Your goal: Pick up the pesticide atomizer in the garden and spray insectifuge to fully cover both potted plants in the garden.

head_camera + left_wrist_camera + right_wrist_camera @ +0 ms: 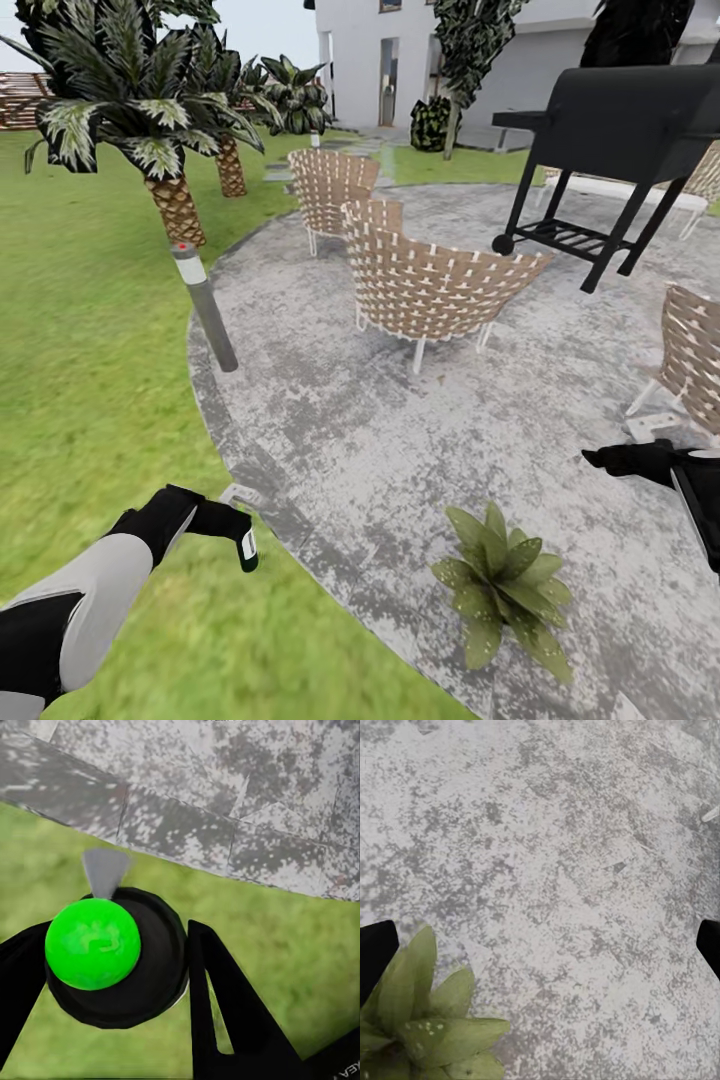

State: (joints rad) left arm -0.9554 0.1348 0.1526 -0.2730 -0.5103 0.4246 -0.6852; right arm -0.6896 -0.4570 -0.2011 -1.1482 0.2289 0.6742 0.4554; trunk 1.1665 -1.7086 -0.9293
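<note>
The pesticide atomizer hangs over the lawn just off the patio's edge, with my left gripper shut on it. In the left wrist view its dark round head sits between both black fingers, topped by a bright green ball, and a small grey cone fans out from it. One potted plant with broad light-green leaves stands on the paving, to the right of the atomizer. My right gripper hovers open above the patio, right of the plant; its wrist view shows the leaves beside one fingertip.
A grey bollard lamp stands at the patio's rim ahead on the left. Woven chairs and a black grill occupy the far patio, with another chair at right. Palms rise on the lawn.
</note>
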